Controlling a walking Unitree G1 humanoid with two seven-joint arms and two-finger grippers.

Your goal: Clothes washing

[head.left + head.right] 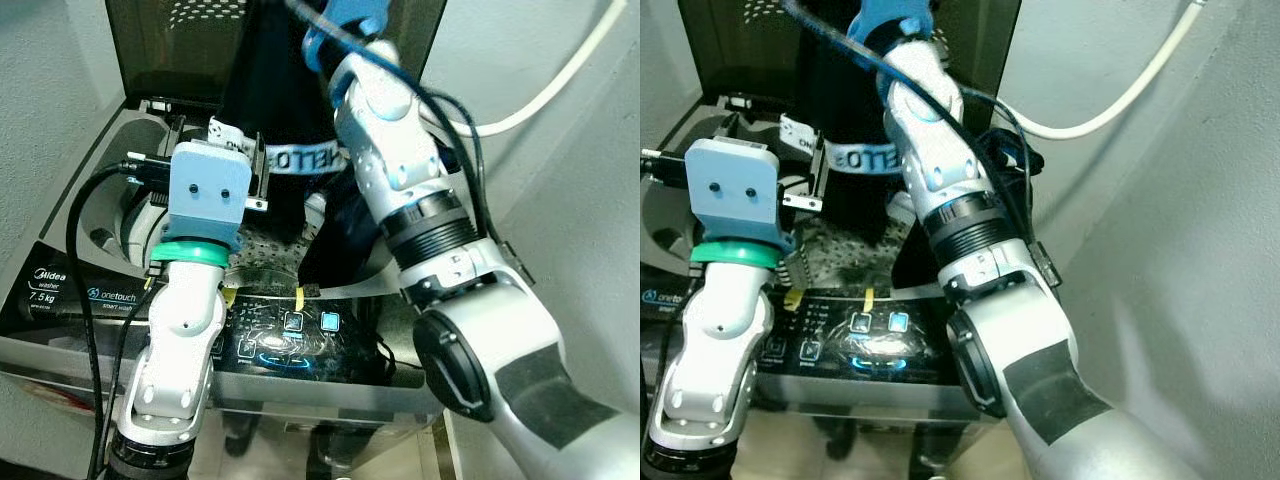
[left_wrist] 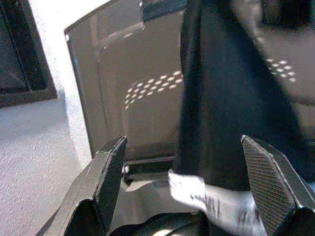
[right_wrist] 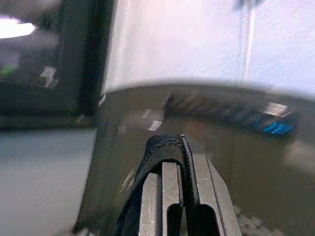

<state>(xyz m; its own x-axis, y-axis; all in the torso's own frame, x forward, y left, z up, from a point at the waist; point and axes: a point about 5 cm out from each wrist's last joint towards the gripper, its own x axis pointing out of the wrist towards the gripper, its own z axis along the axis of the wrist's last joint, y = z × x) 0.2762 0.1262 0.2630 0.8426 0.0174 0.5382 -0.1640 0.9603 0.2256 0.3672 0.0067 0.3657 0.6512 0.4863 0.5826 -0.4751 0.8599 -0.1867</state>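
Note:
A black garment (image 1: 272, 90) with a white lettered waistband (image 1: 300, 158) hangs over the open drum (image 1: 262, 256) of a top-load washing machine (image 1: 70, 290). My right arm (image 1: 400, 170) reaches up over the machine. In the right wrist view my right gripper (image 3: 170, 162) is shut on a fold of the black fabric. My left gripper (image 2: 182, 147) is open beside the garment's lower part, just above the tub's left side. Its fingers (image 2: 110, 167) stand wide apart, with the cloth hanging just beyond them.
The machine's dark lid (image 1: 165, 50) stands upright at the back. A lit control panel (image 1: 290, 340) runs along the front edge. A white hose (image 1: 545, 85) crosses the grey wall on the right. Walls close in on both sides.

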